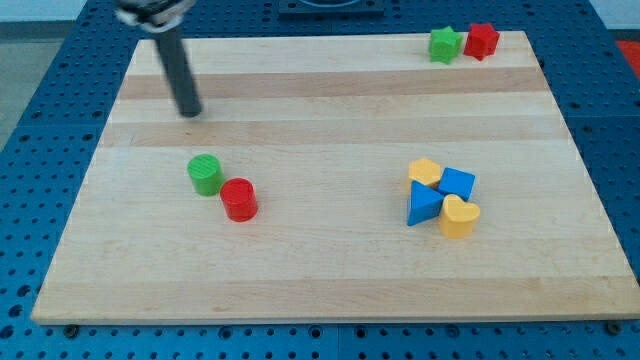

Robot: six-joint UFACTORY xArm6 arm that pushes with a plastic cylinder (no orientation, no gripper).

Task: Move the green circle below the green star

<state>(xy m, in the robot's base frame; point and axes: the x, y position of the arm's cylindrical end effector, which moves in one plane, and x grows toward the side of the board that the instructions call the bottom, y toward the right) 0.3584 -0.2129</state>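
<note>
The green circle (pixel 205 174) stands on the wooden board at the view's left of centre, touching the red circle (pixel 239 199) just to its lower right. The green star (pixel 445 44) sits at the view's top right, right beside the red star (pixel 482 40). My tip (pixel 188 112) is on the board at the upper left, a short way above the green circle and apart from it.
A cluster at the view's right holds a yellow block (pixel 425 171), a blue block (pixel 458 183), a blue triangle (pixel 422 205) and a yellow heart (pixel 459 216). The wooden board (pixel 320 270) lies on a blue perforated table.
</note>
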